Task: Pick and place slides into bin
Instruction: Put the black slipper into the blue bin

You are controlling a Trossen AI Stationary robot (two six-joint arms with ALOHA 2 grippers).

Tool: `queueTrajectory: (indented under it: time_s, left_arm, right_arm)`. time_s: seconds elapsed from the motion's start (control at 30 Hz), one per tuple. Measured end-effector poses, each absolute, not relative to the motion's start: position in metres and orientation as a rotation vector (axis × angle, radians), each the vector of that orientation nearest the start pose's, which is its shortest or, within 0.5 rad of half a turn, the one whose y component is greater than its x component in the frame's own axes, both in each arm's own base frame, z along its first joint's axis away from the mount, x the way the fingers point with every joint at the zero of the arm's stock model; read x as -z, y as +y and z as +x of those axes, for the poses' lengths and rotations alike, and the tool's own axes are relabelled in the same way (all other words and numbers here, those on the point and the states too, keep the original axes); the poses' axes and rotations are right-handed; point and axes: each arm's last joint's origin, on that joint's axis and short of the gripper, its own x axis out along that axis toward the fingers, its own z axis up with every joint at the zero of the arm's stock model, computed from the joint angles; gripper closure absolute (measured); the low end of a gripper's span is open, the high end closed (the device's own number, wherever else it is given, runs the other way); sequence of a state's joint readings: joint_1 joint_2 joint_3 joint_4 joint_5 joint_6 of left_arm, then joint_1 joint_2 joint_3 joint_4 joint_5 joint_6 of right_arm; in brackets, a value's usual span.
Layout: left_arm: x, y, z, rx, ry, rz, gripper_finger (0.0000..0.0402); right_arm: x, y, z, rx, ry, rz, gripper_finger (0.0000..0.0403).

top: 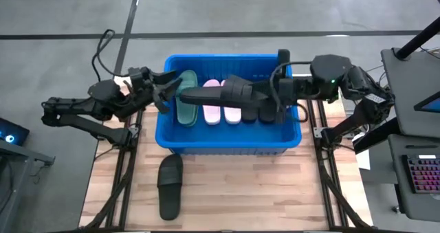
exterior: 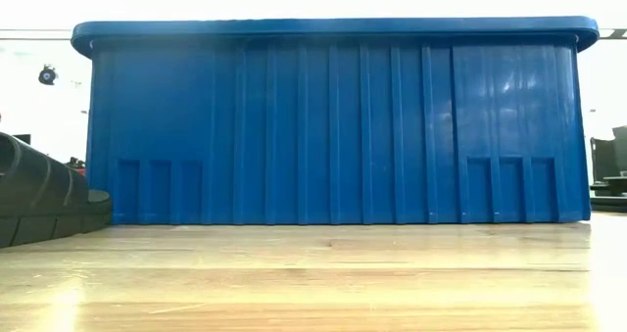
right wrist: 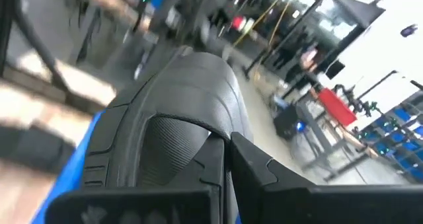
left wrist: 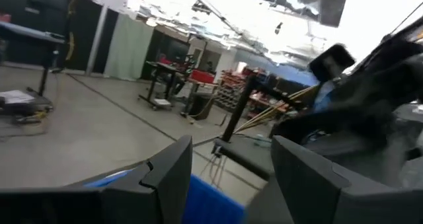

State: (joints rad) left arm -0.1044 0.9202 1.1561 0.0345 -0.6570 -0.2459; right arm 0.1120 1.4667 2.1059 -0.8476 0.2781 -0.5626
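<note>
The blue bin point(top: 227, 142) stands mid-table and fills the low view point(exterior: 333, 126). Inside it a green slide point(top: 187, 111), a pink pair point(top: 221, 113) and black slides point(top: 258, 113) stand side by side. My right gripper point(top: 262, 95) reaches in from the right above the bin, shut on another black slide point(top: 220, 93). My left gripper point(top: 168, 90) hovers open at the bin's left rim, with nothing between its fingers point(left wrist: 168, 178). One more black slide point(top: 170, 186) lies sole-down on the table in front of the bin. My right gripper pinches the black slide's near end point(right wrist: 198, 152) between its two fingers point(right wrist: 248, 161), just behind the strap point(right wrist: 198, 78). The fingers come about level from the table's right and lie along the slide. The slide sticks out toward the left, lifted clear above the slides in the bin.
The wooden table top point(top: 234, 192) shows in front of the bin, where the loose black slide point(exterior: 39, 197) lies at the left. Black frame rails point(top: 124, 171) run along both table sides. A desk with a keyboard point(top: 421, 174) stands off to the right.
</note>
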Motion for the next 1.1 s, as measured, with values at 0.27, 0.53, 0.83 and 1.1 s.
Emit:
queueTrajectory:
  time_s: [0.27,0.53,0.83,1.1]
  left_arm:
    - [-0.454,0.003,0.168,-0.672,-0.304,-0.258,0.021]
    - [-0.466,0.011,0.129,-0.903,-0.283,-0.091,0.021]
    - [-0.475,0.017,0.085,-1.003,-0.307,-0.065,0.021]
    - [-0.478,0.02,0.045,-0.964,-0.395,-0.111,0.021]
  right_arm:
    - [-0.555,-0.001,0.252,0.047,0.052,-0.342,0.0395]
    - [-0.548,-0.025,0.257,0.09,0.063,-0.34,0.0395]
    - [-0.521,-0.057,0.265,0.115,0.185,-0.361,0.0395]
    - [-0.47,-0.093,0.291,-0.022,0.169,-0.439,0.0395]
